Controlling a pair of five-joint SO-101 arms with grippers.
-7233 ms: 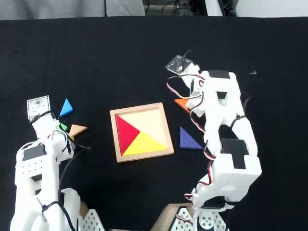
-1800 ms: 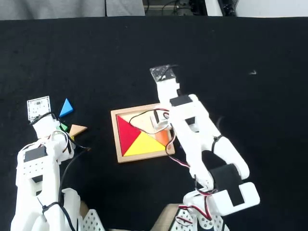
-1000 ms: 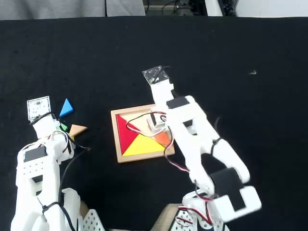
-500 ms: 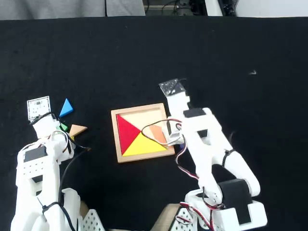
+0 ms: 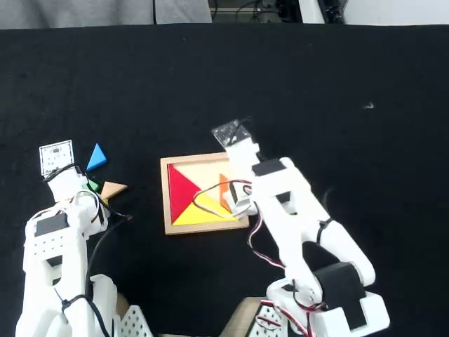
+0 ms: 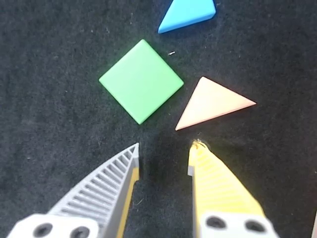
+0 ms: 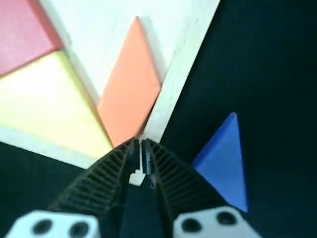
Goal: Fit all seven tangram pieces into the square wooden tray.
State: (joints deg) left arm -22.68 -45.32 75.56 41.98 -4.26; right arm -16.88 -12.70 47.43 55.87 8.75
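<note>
Wooden tray [image 5: 166, 200]: lying directly under the right end effector [image 7: 141, 147], with its pale rim running just beside the tips.
Right end effector: its jaws are sitting all but closed and gripping nothing. The tips are resting at the near corner of the orange parallelogram [image 7: 130, 101], where that piece is meeting the rim.
Orange parallelogram: lying inside the tray, one short edge against the yellow triangle [image 7: 44, 106] and a corner touching the rim (whether it is seating fully flat, I cannot tell).
Red triangle [image 7: 22, 25]: sitting in the tray beyond the yellow one, farther from the tips.
Dark blue triangle [image 7: 223, 158]: lying on the black worktop [image 5: 351, 84] just beside the right end effector, outside the rim.
Left end effector [image 6: 163, 148]: hanging open and empty, jaws well apart.
Green square [image 6: 141, 81], tan triangle [image 6: 213, 101]: lying just ahead of the left tips, with the light blue triangle [image 6: 188, 12] farther ahead.
Handling: I am judging the pieces thin, stiff, light and smooth, so they are likely sliding readily under a nudge. Pinching across two opposite edges near the middle is looking safest, and a triangle is better taken across its width than at a point.
</note>
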